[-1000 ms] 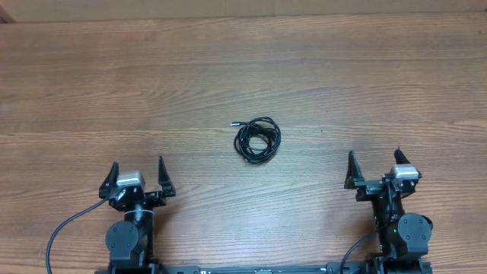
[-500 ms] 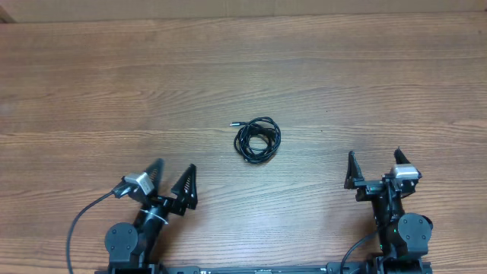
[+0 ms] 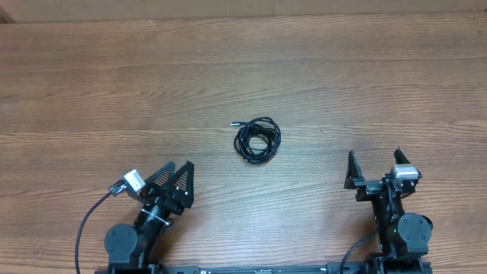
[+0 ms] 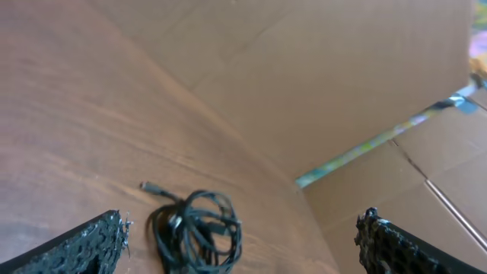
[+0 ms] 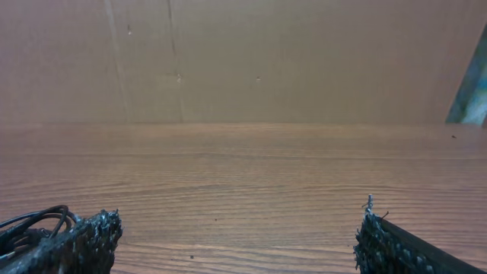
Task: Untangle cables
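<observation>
Lying near the middle of the brown wood-grain bench (image 3: 342, 84), the cables (image 3: 257, 139) form a small roundish tangle of thin, glossy black cord, with one little plug end (image 3: 233, 123) poking out to the upper left. Both hands, with rough black triangular fingers (image 5: 76, 247), stand spread wide and hold nothing, well short of the tangle. Against a second ago, the left hand (image 3: 180, 164) has swung and rolled toward the cables, while the right hand (image 3: 374, 154) and the coil sit unchanged.
</observation>
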Controlling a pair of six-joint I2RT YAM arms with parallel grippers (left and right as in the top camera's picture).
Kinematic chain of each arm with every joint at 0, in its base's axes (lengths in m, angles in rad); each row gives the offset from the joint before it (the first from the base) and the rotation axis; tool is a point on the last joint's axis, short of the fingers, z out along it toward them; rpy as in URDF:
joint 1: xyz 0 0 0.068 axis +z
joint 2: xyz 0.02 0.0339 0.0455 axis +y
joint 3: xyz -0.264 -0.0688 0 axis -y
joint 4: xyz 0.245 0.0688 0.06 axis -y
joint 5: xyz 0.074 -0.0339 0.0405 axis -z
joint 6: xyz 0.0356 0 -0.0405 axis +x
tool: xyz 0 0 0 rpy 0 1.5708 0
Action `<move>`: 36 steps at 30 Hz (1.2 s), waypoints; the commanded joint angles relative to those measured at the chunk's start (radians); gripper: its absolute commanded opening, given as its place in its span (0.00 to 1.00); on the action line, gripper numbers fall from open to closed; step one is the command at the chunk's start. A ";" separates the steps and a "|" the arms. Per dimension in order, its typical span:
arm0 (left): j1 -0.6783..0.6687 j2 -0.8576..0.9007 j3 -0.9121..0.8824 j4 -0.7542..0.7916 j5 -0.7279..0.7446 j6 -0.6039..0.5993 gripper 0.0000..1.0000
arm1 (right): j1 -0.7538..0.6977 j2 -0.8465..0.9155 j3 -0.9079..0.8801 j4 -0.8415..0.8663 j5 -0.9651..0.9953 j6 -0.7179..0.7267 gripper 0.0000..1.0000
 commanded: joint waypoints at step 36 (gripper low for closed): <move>-0.002 -0.001 -0.003 -0.035 -0.029 0.047 1.00 | 0.008 0.003 -0.010 0.006 0.002 0.003 1.00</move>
